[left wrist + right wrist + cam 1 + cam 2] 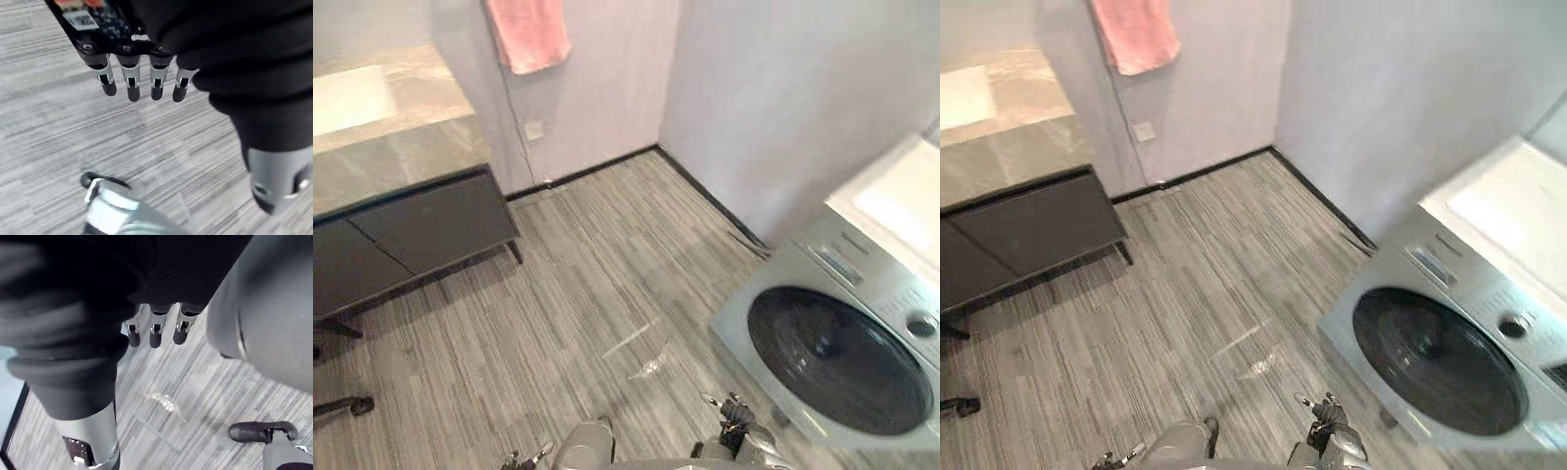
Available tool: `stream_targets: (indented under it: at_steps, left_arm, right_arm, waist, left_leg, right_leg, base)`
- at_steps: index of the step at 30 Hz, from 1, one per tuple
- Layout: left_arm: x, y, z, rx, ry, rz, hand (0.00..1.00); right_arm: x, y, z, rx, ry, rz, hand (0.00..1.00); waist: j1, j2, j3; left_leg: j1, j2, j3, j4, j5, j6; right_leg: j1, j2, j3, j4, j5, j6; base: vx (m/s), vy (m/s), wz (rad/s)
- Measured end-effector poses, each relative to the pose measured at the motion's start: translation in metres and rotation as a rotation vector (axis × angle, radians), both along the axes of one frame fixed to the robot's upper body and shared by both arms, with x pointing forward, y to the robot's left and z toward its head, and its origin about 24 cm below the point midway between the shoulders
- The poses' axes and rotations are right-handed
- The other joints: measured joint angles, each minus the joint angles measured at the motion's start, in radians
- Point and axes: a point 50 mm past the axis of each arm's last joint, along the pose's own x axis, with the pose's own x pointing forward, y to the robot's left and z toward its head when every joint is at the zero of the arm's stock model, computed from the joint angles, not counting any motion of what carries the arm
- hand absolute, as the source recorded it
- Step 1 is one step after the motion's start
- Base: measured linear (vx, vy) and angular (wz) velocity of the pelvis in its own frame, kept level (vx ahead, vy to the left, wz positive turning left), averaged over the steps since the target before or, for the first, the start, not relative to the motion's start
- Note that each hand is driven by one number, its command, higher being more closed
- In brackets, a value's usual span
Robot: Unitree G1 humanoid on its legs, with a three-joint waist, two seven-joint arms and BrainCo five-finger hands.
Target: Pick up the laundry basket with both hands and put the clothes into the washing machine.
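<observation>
Looking down, we see the washing machine (842, 343) at the right with its round dark door (837, 359) closed, a dark cabinet (411, 240) at the left and a pink towel (529, 34) on the wall. We cannot find a laundry basket or clothes anywhere on the grey floor (597, 284), so whether the load is already behind that door or waits elsewhere we cannot judge. Our left hand (142, 81) hangs low with fingers straight and relaxed, holding nothing; our right hand (156, 330) hangs the same way, empty. We judge it wise to keep both hands loose and level
</observation>
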Motion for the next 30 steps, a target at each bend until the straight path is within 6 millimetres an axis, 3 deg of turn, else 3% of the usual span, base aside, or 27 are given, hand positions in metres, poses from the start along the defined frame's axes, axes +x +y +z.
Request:
stream_targets:
  at_steps: [2, 3, 4, 5, 6, 7, 9, 10, 11, 13, 14, 15, 16, 17, 18, 21, 22, 25, 27, 30]
  left_arm:
    - [0.019, -0.003, 0.003, 0.003, -0.057, -0.021, 0.0]
    - [0.026, -0.003, 0.005, 0.009, -0.07, -0.034, 0.0]
    - [0.03, -0.001, 0.006, 0.018, -0.082, -0.037, 0.0]
    - [0.031, 0.002, 0.008, 0.027, -0.094, -0.02, 0.0]
    - [0.032, -0.002, 0.007, 0.015, -0.091, -0.002, 0.0]
    - [0.029, 0.001, 0.007, 0.016, -0.091, 0.023, 0.0]
    - [0.031, -0.007, 0.006, -0.007, -0.102, 0.046, 0.0]
    - [0.032, -0.005, 0.006, -0.007, -0.108, 0.088, 0.0]
    - [0.03, -0.004, 0.006, 0.002, -0.106, 0.121, 0.0]
    - [0.03, -0.003, 0.006, 0.007, -0.106, 0.119, 0.0]
    - [0.031, -0.007, 0.006, 0.0, -0.106, 0.122, 0.0]
    - [0.03, -0.008, 0.005, -0.002, -0.105, 0.124, 0.0]
    - [0.027, -0.011, 0.004, -0.002, -0.094, 0.127, 0.0]
    - [0.022, -0.011, 0.003, -0.003, -0.081, 0.131, 0.0]
    - [0.019, -0.007, 0.003, 0.009, -0.071, 0.133, 0.0]
    - [0.02, 0.0, 0.004, 0.028, -0.067, 0.115, 0.0]
    - [0.021, -0.001, 0.004, 0.031, -0.066, 0.083, 0.0]
    - [0.024, -0.002, 0.005, 0.035, -0.073, 0.046, 0.0]
    - [0.025, -0.002, 0.005, 0.039, -0.085, 0.041, 0.0]
    - [0.025, -0.001, 0.006, 0.043, -0.09, 0.037, 0.0]
  right_arm:
    - [-0.002, -0.003, 0.002, -0.013, -0.021, -0.005, 0.0]
    - [-0.001, -0.003, 0.002, -0.013, -0.023, -0.006, 0.0]
    - [-0.007, -0.001, 0.0, -0.007, -0.008, -0.01, 0.0]
    - [-0.012, 0.003, -0.001, 0.004, 0.002, -0.012, 0.0]
    - [-0.011, 0.004, -0.001, 0.005, 0.0, -0.009, 0.0]
    - [-0.012, 0.002, -0.001, 0.0, 0.002, -0.009, 0.0]
    - [-0.012, -0.002, -0.001, -0.013, 0.002, -0.008, 0.0]
    - [-0.01, -0.004, 0.0, -0.018, -0.004, -0.011, 0.0]
    - [-0.011, -0.004, 0.0, -0.019, 0.0, -0.016, 0.0]
    - [-0.011, -0.004, -0.001, -0.022, 0.004, -0.021, 0.0]
    - [-0.009, -0.004, 0.0, -0.021, 0.003, -0.034, 0.0]
    - [-0.01, -0.005, 0.0, -0.016, 0.005, -0.051, 0.0]
    - [-0.013, -0.007, -0.001, -0.015, 0.015, -0.073, 0.0]
    - [-0.012, -0.006, -0.002, -0.011, 0.018, -0.073, 0.0]
    - [-0.013, 0.0, -0.003, 0.011, 0.025, -0.086, 0.0]
    - [-0.016, 0.007, -0.003, 0.038, 0.023, -0.12, 0.0]
    - [-0.015, 0.005, -0.002, 0.039, 0.012, -0.134, 0.0]
    - [-0.016, 0.003, -0.001, 0.034, 0.001, -0.142, 0.0]
    - [-0.016, 0.003, -0.001, 0.034, 0.002, -0.14, 0.0]
    - [-0.018, 0.003, -0.002, 0.033, 0.013, -0.136, 0.0]
  waist:
    - [-0.023, 0.009, 0.001]
    - [-0.03, 0.008, 0.0]
    - [-0.028, -0.011, -0.012]
    - [-0.025, -0.032, -0.018]
    - [-0.024, -0.025, -0.021]
    - [-0.028, 0.0, -0.033]
    - [-0.04, 0.018, -0.027]
    - [-0.036, 0.032, -0.016]
    - [-0.029, 0.022, -0.004]
    - [-0.023, 0.021, -0.003]
    - [-0.025, 0.025, -0.003]
    - [-0.024, 0.028, -0.005]
    - [-0.019, 0.039, -0.016]
    - [-0.018, 0.052, -0.025]
    - [-0.021, 0.022, -0.03]
    - [-0.022, -0.009, -0.034]
    - [-0.023, -0.008, -0.033]
    - [-0.025, 0.006, -0.03]
    - [-0.023, 0.0, -0.034]
    - [-0.026, -0.004, -0.047]
  left_leg:
    - [0.004, -0.019, -0.085, 0.004, -0.01, -0.003]
    - [0.015, -0.022, -0.122, 0.003, -0.02, -0.016]
    - [0.019, -0.026, -0.149, 0.02, -0.045, -0.026]
    - [0.014, -0.033, -0.171, 0.062, -0.082, -0.043]
    - [0.011, -0.013, -0.197, 0.11, -0.114, -0.063]
    - [-0.008, 0.028, -0.174, 0.144, -0.116, -0.075]
    - [-0.054, 0.068, -0.113, 0.235, -0.1, -0.1]
    - [-0.092, 0.11, -0.031, 0.324, -0.086, -0.125]
    - [-0.135, 0.157, 0.084, 0.402, -0.08, -0.141]
    - [-0.163, 0.224, 0.244, 0.422, -0.097, -0.117]
    - [-0.188, 0.239, 0.332, 0.366, -0.096, -0.114]
    - [-0.186, 0.239, 0.353, 0.312, -0.088, -0.115]
    - [-0.175, 0.238, 0.381, 0.211, -0.049, -0.094]
    - [-0.171, 0.235, 0.394, 0.172, -0.02, -0.042]
    - [-0.15, 0.213, 0.423, 0.142, -0.019, -0.043]
    - [-0.114, 0.166, 0.427, 0.11, -0.029, -0.031]
    - [-0.073, 0.146, 0.422, 0.086, -0.04, -0.018]
    - [0.005, 0.132, 0.401, 0.053, -0.046, -0.008]
    - [0.033, 0.135, 0.386, 0.034, -0.046, -0.009]
    - [0.036, 0.149, 0.359, 0.012, -0.03, -0.035]
  right_leg:
    - [-0.031, 0.062, 0.092, -0.151, 0.003, -0.004]
    - [-0.027, 0.079, 0.133, -0.222, 0.018, -0.027]
    - [-0.019, 0.083, 0.156, -0.296, 0.058, -0.059]
    - [0.005, 0.07, 0.153, -0.35, 0.105, -0.061]
    - [0.025, 0.081, 0.101, -0.33, 0.125, -0.063]
    - [0.051, 0.097, 0.031, -0.333, 0.098, -0.083]
    - [0.089, 0.112, -0.047, -0.342, 0.067, -0.105]
    - [0.129, 0.127, -0.078, -0.358, 0.052, -0.119]
    - [0.171, 0.132, -0.103, -0.376, 0.04, -0.129]
    - [0.226, 0.133, -0.126, -0.413, 0.03, -0.132]
    - [0.249, 0.13, -0.141, -0.447, 0.032, -0.121]
    - [0.248, 0.127, -0.146, -0.456, 0.035, -0.116]
    - [0.242, 0.132, -0.143, -0.467, 0.035, -0.105]
    - [0.237, 0.135, -0.127, -0.468, 0.028, -0.093]
    - [0.245, 0.111, -0.115, -0.474, 0.03, -0.083]
    - [0.248, 0.066, -0.115, -0.43, 0.033, -0.073]
    - [0.215, 0.041, -0.107, -0.294, 0.034, -0.073]
    - [0.159, 0.002, -0.07, -0.1, 0.026, -0.043]
    - [0.149, 0.0, -0.075, -0.112, 0.02, -0.043]
    - [0.138, -0.001, -0.099, -0.285, 0.042, -0.056]
  base:
    - [0.26, -0.129, 1.55]
    - [0.24, -0.182, 1.45]
    - [0.42, -0.361, 1.5]
    - [0.36, -0.319, 1.3]
    - [0.44, -0.412, 1.22]
    - [0.33, -0.316, 1.37]
    - [0.31, -0.309, 1.12]
    - [0.19, -0.184, 0.65]
    - [0.18, -0.153, 0.58]
    - [0.19, -0.089, 0.51]
    - [0.2, -0.025, 0.39]
    - [0.13, 0.031, 0.12]
    - [0.11, 0.092, -0.2]
    - [0.18, 0.15, -0.33]
    - [0.28, 0.182, -0.26]
    - [0.23, 0.129, 0.06]
    - [0.22, 0.142, 0.29]
    - [0.21, 0.091, 0.4]
    - [0.16, -0.028, 0.38]
    - [0.1, -0.108, 0.25]
